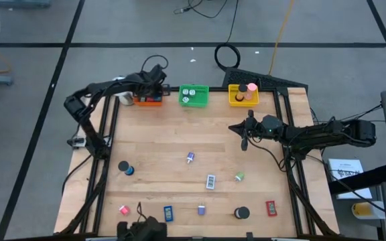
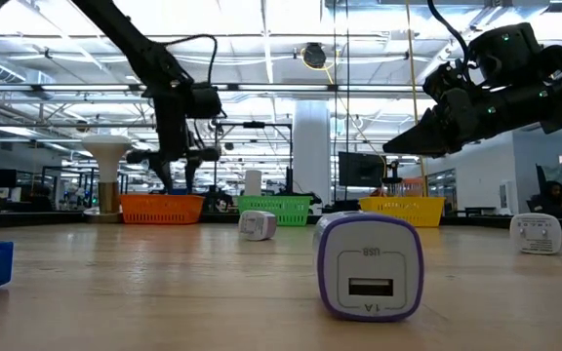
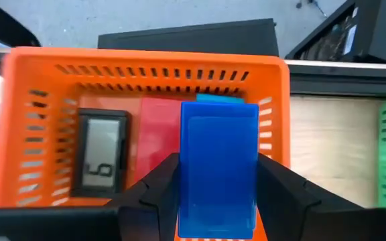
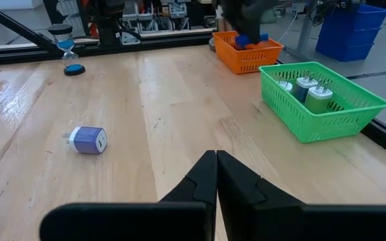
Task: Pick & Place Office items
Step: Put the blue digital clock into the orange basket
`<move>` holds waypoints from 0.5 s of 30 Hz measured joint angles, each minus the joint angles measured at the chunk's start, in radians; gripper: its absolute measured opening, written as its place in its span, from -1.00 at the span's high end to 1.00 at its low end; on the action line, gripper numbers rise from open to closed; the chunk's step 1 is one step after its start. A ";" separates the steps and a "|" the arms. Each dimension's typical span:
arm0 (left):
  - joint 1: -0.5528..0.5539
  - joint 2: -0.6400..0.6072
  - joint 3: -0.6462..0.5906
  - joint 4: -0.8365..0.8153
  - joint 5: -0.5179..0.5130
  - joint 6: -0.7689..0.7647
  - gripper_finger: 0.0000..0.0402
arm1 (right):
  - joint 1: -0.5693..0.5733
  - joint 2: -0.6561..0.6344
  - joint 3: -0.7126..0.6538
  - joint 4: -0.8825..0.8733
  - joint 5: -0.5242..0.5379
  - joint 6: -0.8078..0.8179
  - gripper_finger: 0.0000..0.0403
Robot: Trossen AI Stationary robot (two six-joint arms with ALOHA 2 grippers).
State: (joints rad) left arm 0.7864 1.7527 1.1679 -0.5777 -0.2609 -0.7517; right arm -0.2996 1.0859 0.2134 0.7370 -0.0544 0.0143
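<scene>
The blue flat rectangle (image 3: 218, 167) sits clamped between the fingers of the left gripper (image 3: 218, 201), held directly over the orange tray (image 3: 19, 100) at the table's far left corner. Inside that tray already lie a red flat piece (image 3: 158, 144) and a black piece with a small grey display (image 3: 101, 152).

The step in hand looks like the drop into this tray. To do it well, the left gripper should keep the rectangle centred over the open floor of the tray, clear of the rim, lower it until it is just above the red piece, and only then part its fingers, so the piece lands flat and does not bounce out or hang on the wall. After that it should lift straight up before swinging away.

The right gripper (image 1: 244, 139) hangs above the table near the yellow tray (image 1: 233, 99), its fingers pressed together and holding nothing. The green tray (image 4: 354, 107) between the other two holds a few small chargers.

Still loose on the table (image 1: 159, 144) are a purple-and-white charger (image 4: 88, 140), a black roll (image 1: 242, 213), a red rectangle (image 1: 271, 208), another blue rectangle (image 1: 168, 213), a pink piece (image 1: 123, 209) and several more.
</scene>
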 joint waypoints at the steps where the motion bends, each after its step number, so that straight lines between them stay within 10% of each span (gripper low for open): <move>1: 0.000 0.013 0.000 0.006 0.000 0.000 0.23 | 0.000 0.000 0.000 0.000 0.000 0.000 1.00; 15: 0.023 0.074 0.000 0.074 -0.004 0.053 0.23 | 0.000 0.000 0.000 -0.003 0.000 0.000 1.00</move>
State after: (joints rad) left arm 0.8098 1.8263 1.1679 -0.5041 -0.2649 -0.6983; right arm -0.2995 1.0859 0.2134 0.7341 -0.0544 0.0143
